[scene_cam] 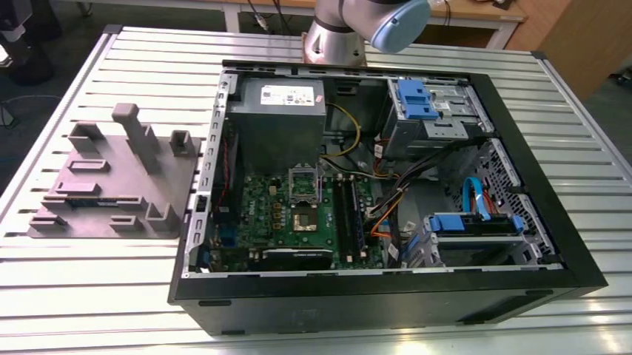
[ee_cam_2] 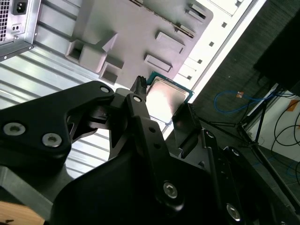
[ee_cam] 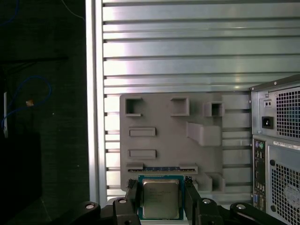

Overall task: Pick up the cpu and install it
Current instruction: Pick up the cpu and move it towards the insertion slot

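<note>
Black tool point(ee_cam: 161, 187) clamps the cpu point(ee_cam: 161, 200) between its two fingers point(ee_cam: 132, 193), one on each opposite side of the chip. In both wrist views the cpu is a small flat square with a smooth, shiny silver-grey metal top and a thin green rim. In the first wrist view it hangs above the near edge of a matte grey moulded block point(ee_cam: 164, 136) with rectangular pockets and raised posts. The block lies on the ribbed aluminium tabletop point(ee_cam: 178, 47), which has bare room around it. Beside the block stands the open computer case point(ee_cam: 281, 140). In the exterior view, its green motherboard point(scene_cam: 259, 222) carries a square metal-framed socket point(scene_cam: 302, 198).
</note>
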Tool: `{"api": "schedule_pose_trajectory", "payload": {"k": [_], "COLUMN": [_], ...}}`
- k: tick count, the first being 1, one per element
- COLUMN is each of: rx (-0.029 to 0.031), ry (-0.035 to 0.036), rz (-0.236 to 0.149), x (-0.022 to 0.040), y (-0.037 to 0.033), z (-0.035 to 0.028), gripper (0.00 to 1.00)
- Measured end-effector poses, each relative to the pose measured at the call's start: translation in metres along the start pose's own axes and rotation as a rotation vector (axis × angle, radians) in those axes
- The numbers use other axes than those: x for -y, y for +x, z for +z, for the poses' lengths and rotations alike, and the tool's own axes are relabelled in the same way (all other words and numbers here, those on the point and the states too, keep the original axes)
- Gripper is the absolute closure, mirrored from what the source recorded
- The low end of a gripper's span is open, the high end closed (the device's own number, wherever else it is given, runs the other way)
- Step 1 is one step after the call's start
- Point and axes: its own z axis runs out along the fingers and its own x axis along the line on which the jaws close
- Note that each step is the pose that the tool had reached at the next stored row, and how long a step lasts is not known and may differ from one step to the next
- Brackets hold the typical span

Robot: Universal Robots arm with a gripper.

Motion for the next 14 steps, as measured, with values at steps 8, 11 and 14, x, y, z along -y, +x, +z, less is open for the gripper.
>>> {"api": "schedule_pose_trajectory", "payload": {"k": [8, 11, 14], "rx": [0.0000, 0.0000, 0.0000], "ry": [0.0000, 0.0000, 0.0000], "rz": [0.000, 0.000, 0.000], "x": [0.0000, -0.0001, -0.0001], "y": [-0.0019, -0.0026, -0.0032], "z": [0.0000, 0.0000, 0.0000], "gripper": [0.53, 0.53, 0.53]}}
